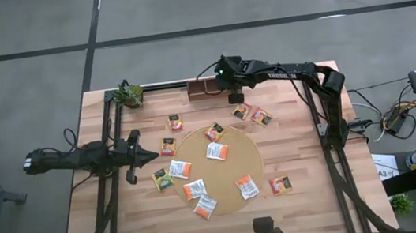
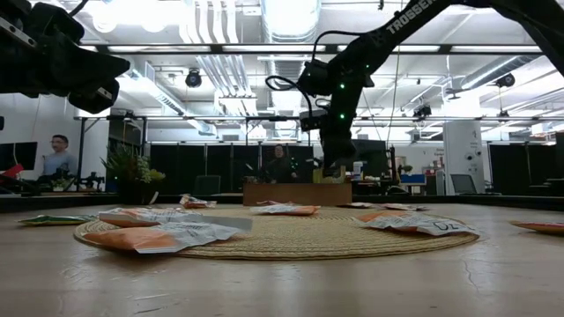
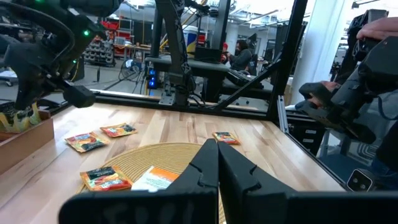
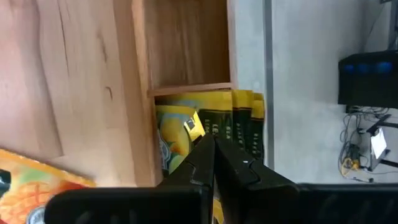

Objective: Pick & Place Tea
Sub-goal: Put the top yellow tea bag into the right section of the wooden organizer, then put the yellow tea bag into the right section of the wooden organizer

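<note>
Several tea sachets lie flat, some on the round woven mat (image 1: 239, 160), such as a white one (image 1: 217, 151), and some on the bare table, such as an orange one (image 1: 175, 122). The wooden tray (image 1: 203, 90) stands at the far edge with green-and-yellow sachets (image 4: 249, 124) upright in one compartment. My right gripper (image 4: 214, 142) hangs shut just above that tray (image 2: 297, 194), slanting down, with a green-and-yellow sachet (image 4: 176, 137) at its fingertips. My left gripper (image 1: 153, 156) waits shut and level at the table's left, touching nothing. My right gripper seems to pinch a green-and-yellow sachet near its upper corner (image 4: 194, 126) between its two fingertips, coming from above at a slant. The fingers hide the contact itself. The sachet hangs below them over the tray's filled compartment, clear of the table.
A small potted plant (image 1: 130, 94) stands at the far left corner. The tray's neighbouring compartment (image 4: 186, 43) holds nothing. Two orange sachets (image 1: 251, 113) lie close to the right gripper. Metal frame bars (image 1: 321, 118) run along both sides. People sit beyond the table (image 2: 57, 158).
</note>
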### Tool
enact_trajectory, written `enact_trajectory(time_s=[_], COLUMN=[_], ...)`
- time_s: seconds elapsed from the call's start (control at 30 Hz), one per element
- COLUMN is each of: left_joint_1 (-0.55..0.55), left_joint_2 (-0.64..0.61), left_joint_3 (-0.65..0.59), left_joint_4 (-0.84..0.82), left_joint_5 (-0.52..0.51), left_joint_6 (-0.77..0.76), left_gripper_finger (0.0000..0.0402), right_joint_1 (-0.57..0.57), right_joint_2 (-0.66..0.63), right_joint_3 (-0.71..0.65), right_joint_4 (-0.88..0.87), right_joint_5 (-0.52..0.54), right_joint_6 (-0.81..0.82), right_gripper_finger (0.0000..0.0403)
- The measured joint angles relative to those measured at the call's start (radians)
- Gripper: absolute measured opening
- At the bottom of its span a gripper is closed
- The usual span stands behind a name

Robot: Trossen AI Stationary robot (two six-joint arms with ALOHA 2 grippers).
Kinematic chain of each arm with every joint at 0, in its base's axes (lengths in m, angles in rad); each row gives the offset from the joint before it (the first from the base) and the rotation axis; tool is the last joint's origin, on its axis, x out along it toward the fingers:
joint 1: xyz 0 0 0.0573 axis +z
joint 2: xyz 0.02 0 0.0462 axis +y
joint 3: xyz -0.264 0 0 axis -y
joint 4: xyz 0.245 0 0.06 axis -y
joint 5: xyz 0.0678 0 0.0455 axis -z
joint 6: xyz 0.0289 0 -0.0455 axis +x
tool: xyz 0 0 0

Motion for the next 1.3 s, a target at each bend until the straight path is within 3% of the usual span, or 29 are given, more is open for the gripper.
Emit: enact_trajectory(time_s=[0.6, 0.93, 1.3], left_joint_1=[0.000, 0.000, 0.000], left_joint_2=[0.000, 0.000, 0.000], left_joint_3=[0.000, 0.000, 0.000], left_joint_4=[0.000, 0.000, 0.000], left_joint_5=[0.000, 0.000, 0.000], left_joint_6=[0.000, 0.000, 0.000], left_gripper_finger=[0.0000, 0.0000, 0.0000], right_joint_1=[0.027, 0.145, 0.314], right_joint_2=[-0.093, -0.131, -0.111], right_joint_3=[0.030, 0.030, 0.036], right_joint_4=[0.049, 0.054, 0.055], right_joint_5=[0.048, -0.177, -0.202], right_joint_6=[0.045, 0.154, 0.270], right_gripper_finger=[0.0008, 0.0008, 0.0009])
